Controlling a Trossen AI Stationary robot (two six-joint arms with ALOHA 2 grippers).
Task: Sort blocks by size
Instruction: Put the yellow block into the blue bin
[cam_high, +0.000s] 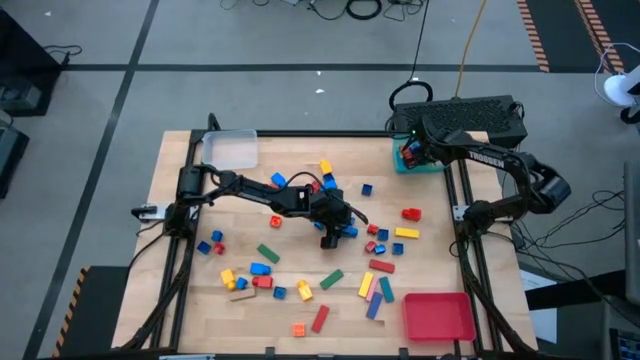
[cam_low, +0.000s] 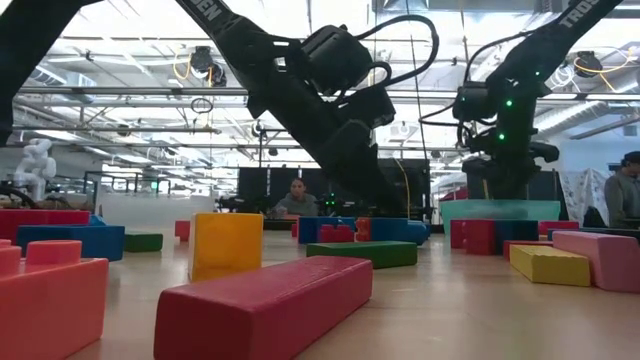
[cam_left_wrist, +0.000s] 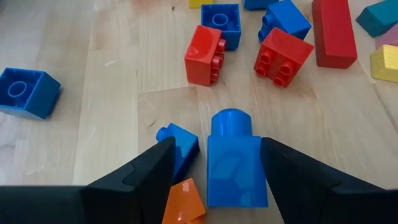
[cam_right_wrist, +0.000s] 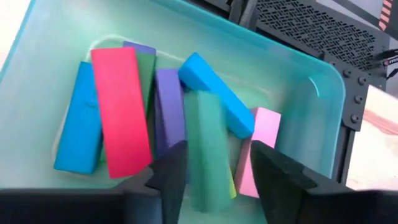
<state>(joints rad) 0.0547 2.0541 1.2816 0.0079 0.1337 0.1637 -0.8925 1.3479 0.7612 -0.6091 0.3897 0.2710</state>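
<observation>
Down near the middle of the tabletop (cam_high: 180, 160), the left gripper (cam_high: 331, 236) hangs low over a knot of small bricks. Its wrist view shows the two dark fingers (cam_left_wrist: 146, 177) spread apart, with a tall blue brick (cam_left_wrist: 235, 158) standing in the gap between them; whether the pads actually touch its sides I cannot tell. Just beside one finger sit a smaller blue brick (cam_left_wrist: 180, 146) and an orange piece (cam_left_wrist: 185, 202). Ahead of those lie two red bricks (cam_left_wrist: 205, 55) (cam_left_wrist: 283, 56) and a blue square one (cam_left_wrist: 222, 22).

Over at two o'clock on the tabletop, the right gripper (cam_high: 412, 152) hovers above the teal tray (cam_high: 398, 165). Its fingers (cam_right_wrist: 171, 177) stand apart and hold nothing. Beneath them the tray carries long bars piled side by side: a red bar (cam_right_wrist: 121, 109), a blue bar (cam_right_wrist: 78, 127), a purple bar (cam_right_wrist: 169, 106), a green bar (cam_right_wrist: 211, 149), a pink bar (cam_right_wrist: 258, 149), and a second blue bar (cam_right_wrist: 214, 93) lying slantwise across the others.

The rest of the blocks (cam_high: 375, 280) are scattered loose from the centre out toward six o'clock, in red, yellow, green, blue and orange. A clear tray (cam_high: 230, 150) sits at eleven o'clock, and a red tray (cam_high: 438, 316) at five o'clock.

From table height, a long red brick (cam_low: 265, 305) and a yellow block (cam_low: 227, 243) fill the foreground, and a person (cam_low: 295, 198) sits far behind the table.
</observation>
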